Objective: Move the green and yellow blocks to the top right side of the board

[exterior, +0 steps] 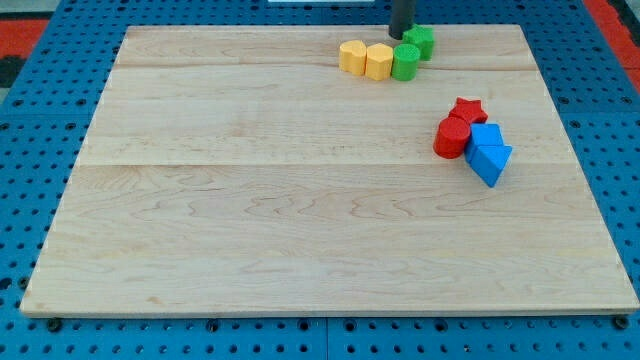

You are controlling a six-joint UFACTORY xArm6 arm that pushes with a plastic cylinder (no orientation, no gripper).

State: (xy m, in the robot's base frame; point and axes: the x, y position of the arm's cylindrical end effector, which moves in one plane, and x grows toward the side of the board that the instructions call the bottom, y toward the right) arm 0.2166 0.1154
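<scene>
Two yellow blocks sit side by side near the board's top edge, right of centre: a yellow block [352, 56] and a yellow hexagonal block [379, 61]. A green cylinder [405, 62] touches the hexagon's right side. A second green block [421, 42] lies just above and right of the cylinder. My tip [400, 37] stands at the top edge, right beside the upper green block's left side and just above the cylinder.
A red star [467, 109], a red cylinder [451, 138] and two blue blocks [487, 152] cluster at the right of the wooden board [250, 200]. A blue pegboard surrounds the board.
</scene>
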